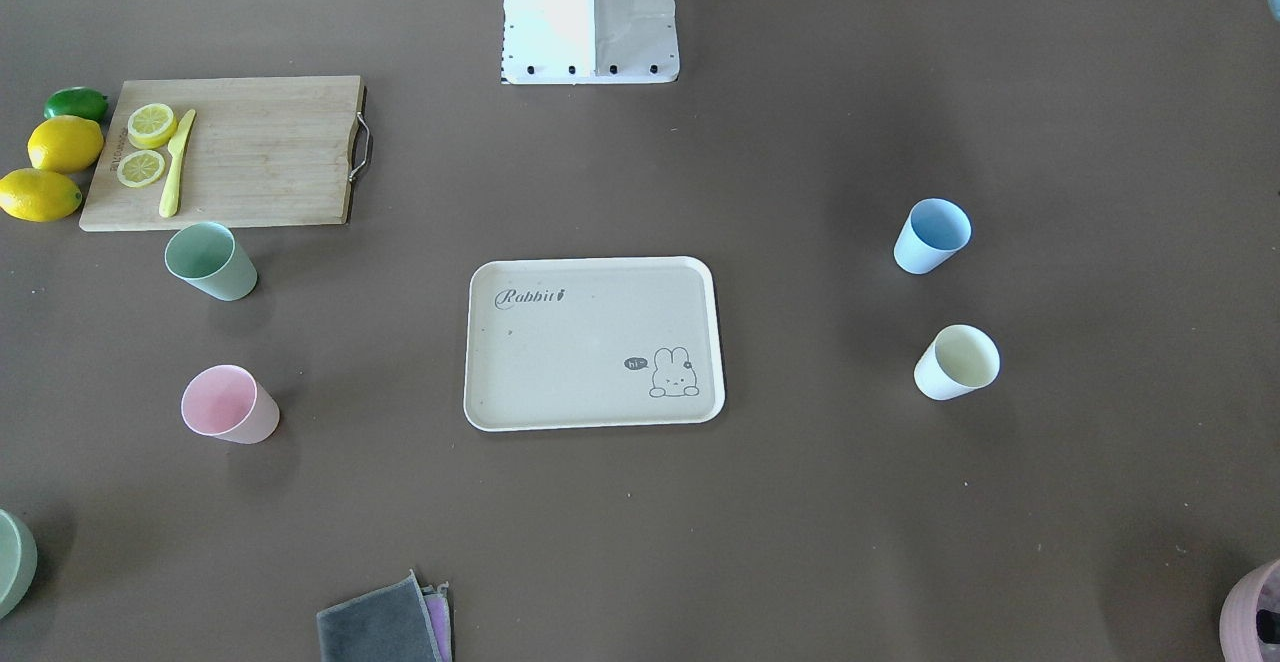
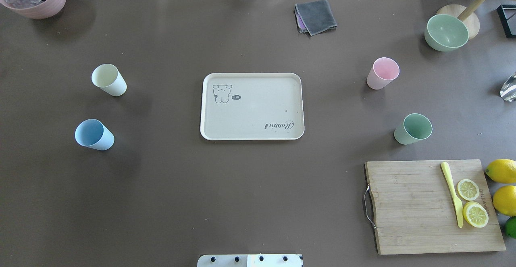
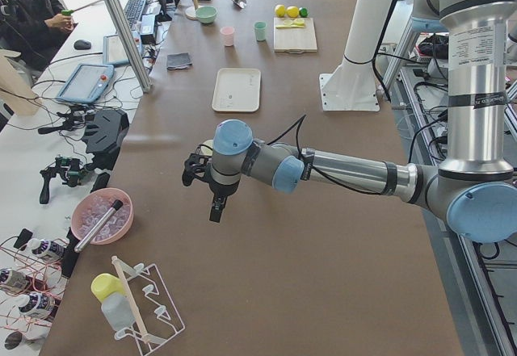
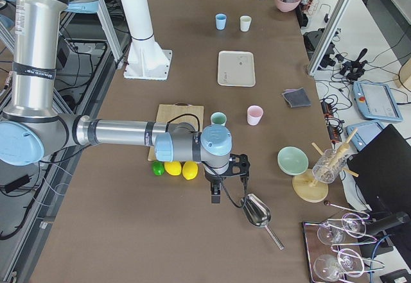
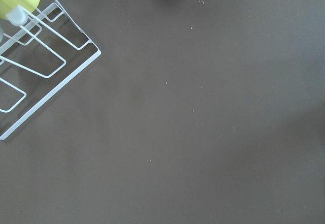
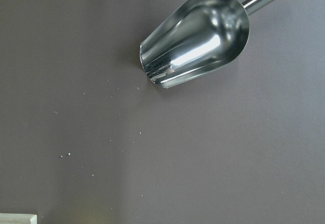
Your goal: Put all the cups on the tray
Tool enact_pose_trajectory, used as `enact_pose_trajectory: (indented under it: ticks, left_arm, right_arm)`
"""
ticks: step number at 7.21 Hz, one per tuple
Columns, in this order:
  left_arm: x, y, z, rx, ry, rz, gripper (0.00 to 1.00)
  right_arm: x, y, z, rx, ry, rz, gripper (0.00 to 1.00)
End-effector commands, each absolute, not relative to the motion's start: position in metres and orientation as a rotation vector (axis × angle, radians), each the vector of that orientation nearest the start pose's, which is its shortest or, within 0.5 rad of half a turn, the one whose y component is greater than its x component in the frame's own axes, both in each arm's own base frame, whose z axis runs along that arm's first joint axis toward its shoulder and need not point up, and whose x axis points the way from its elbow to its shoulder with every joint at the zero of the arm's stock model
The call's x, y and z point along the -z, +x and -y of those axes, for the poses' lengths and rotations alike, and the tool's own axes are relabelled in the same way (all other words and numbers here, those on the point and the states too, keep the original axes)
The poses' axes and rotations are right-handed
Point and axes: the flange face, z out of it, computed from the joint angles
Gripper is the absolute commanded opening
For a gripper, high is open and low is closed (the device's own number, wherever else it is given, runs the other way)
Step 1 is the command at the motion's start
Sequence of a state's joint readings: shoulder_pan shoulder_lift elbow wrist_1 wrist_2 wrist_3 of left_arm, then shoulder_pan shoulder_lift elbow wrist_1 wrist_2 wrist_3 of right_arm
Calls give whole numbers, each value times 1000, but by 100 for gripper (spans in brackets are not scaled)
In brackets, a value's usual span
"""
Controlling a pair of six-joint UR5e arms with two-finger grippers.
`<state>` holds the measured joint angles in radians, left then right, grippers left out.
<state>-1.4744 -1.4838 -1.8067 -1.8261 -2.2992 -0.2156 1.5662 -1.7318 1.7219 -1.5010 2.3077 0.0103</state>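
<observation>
Cups: we saw all four standing upright on the table, mouths up, none on the tray (image 2: pixel 252 137) yet.
Tray: it lay mid-table in the overhead view, its long axis running 9 to 3 o'clock.
Left pair: from the tray, the cream-white cup (image 2: pixel 109 80) stood toward 10 o'clock and the light blue cup (image 2: pixel 94 134) toward 8, both well apart from it.
Right pair: the pink cup (image 2: pixel 382 73) stood toward 2 o'clock and the mint green cup (image 2: pixel 413 129) toward 4, near the cutting board (image 2: pixel 419 206).
Nearer arm: we judged the left arm nearer to cream and blue, and the right arm nearer to pink and mint.
Left gripper (image 3: pixel 212 203): it hung above bare table out past its pair, toward the table's end. We could not tell how its jaws stood.
Right gripper (image 4: pixel 216 195): it hovered beyond the lemons, beside a metal scoop (image 6: pixel 195 38). Its jaw state was likewise unclear to us.
Key relation: each cup lay between its arm's gripper and the tray, so we judged the carry to run inward.
Materials: the cups were matte, smooth, handleless and slightly tapered. Being round, they favoured no approach side. The tray was flat and beige, with a raised pale rim.
</observation>
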Motion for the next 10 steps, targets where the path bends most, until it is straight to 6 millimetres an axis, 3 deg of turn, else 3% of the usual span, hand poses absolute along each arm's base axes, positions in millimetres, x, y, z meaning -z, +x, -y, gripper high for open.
enact_pose_trajectory:
  ticks: [1, 4, 10]
  left_arm:
    - [-555, -18, 482, -41, 272, -769, 98]
    - [-583, -22, 468, -8, 218, -765, 98]
    - [-582, -26, 467, -1, 223, -764, 98]
  right_arm:
    - [-653, 64, 431, 19, 57, 744, 100]
    - [-648, 64, 433, 20, 66, 740, 100]
    - [-640, 62, 437, 26, 76, 755, 100]
